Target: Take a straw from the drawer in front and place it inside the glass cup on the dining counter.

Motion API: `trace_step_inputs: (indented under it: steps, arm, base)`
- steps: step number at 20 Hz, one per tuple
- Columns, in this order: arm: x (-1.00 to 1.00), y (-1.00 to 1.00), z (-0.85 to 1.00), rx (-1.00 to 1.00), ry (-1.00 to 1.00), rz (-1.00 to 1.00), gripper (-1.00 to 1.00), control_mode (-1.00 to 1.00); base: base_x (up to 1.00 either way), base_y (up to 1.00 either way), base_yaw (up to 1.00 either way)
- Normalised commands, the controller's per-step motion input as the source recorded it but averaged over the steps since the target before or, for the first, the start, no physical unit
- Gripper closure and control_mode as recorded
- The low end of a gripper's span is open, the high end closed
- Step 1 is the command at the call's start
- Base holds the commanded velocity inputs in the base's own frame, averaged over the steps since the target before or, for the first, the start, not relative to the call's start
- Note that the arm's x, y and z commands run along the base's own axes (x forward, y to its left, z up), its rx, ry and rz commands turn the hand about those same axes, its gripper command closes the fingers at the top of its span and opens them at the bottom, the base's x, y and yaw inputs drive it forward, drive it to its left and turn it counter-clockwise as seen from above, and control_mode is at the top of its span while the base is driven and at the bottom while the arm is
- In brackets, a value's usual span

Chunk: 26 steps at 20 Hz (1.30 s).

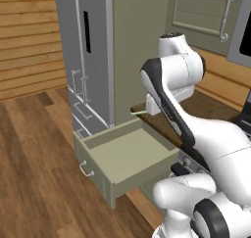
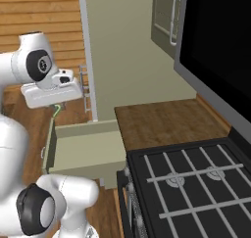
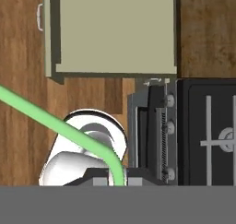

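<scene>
Nearest the hand camera, the light-green straw [image 3: 55, 124] is seen large across the hand view, running from the left edge down to a bend just above the gripper [image 3: 117, 182], whose jaws are closed narrowly on it. From the left base view only a short pale-green end of the straw [image 1: 138, 113] is visible, poking out beside the white hand above the drawer [image 1: 128, 159]; from the right base view a thin green piece [image 2: 58, 108] is seen hanging under the hand.

Below the hand, the sage-green drawer [image 3: 113, 32] is shown pulled out and open, its flat floor visible from straight above in the hand view. Its small silver bar handle [image 1: 86, 169] is caught on the front panel in the left base view and appears at the left edge [image 3: 39, 17] in the hand view.

Beside the drawer, the black stove [image 2: 191, 183] with its grates is presented clearly in the right base view, and its knobs [image 3: 170, 126] are picked out in the hand view. A short dark wood counter [image 2: 162, 122] lies between stove and wall. Farther off, the grey fridge [image 1: 86, 60] with silver handles is shown in the left base view.
</scene>
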Motion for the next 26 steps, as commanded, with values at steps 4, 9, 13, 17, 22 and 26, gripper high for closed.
trace_step_inputs:
  steps: [4, 9, 13, 17, 22, 26]
  arm:
    - [-0.56, -0.46, 0.0, -0.06, 0.0, -0.12, 1.0, -1.0]
    - [-0.13, -0.07, 0.0, 0.0, 0.0, -0.02, 1.0, 1.0]
    - [0.0, 0.0, 0.0, 0.0, 0.0, 0.0, 1.0, 1.0]
    - [0.0, 0.0, 0.0, 0.0, 0.0, 0.0, 1.0, 1.0]
    - [0.0, 0.0, 0.0, 0.0, 0.0, 0.0, 1.0, 1.0]
    - [0.0, 0.0, 0.0, 0.0, 0.0, 0.0, 1.0, 1.0]
  base:
    - [0.0, 0.0, 0.0]
    - [-0.77, -0.06, -0.08]
    - [-1.0, 0.55, -0.09]
    - [-0.76, 1.0, -0.08]
    - [-0.14, 1.0, -0.07]
    - [0.11, 1.0, 0.04]
